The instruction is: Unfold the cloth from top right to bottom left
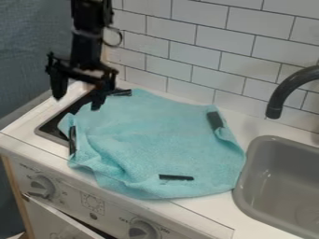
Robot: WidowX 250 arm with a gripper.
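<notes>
Hanging wide apart, 2 black fingers (59, 85) point down near the blue cloth (152, 140).

The cloth (149, 144) is turquoise with black strips (176, 177), the worktop (209, 205) white, the sink (265, 163) grey, the tiles (211, 39) white, brick-patterned.

"What have you got from over there?"

"On my feed, a kitchen corner, toy-like by the look! White wall tiles (211, 49) run from twelve to two o'clock, and a dark tap (291, 86) curves in near three!"

"And lower down?"

"Grey sink (246, 161) at four! And I've got a stove front (74, 198), one knob at eight, another at six!"
</notes>
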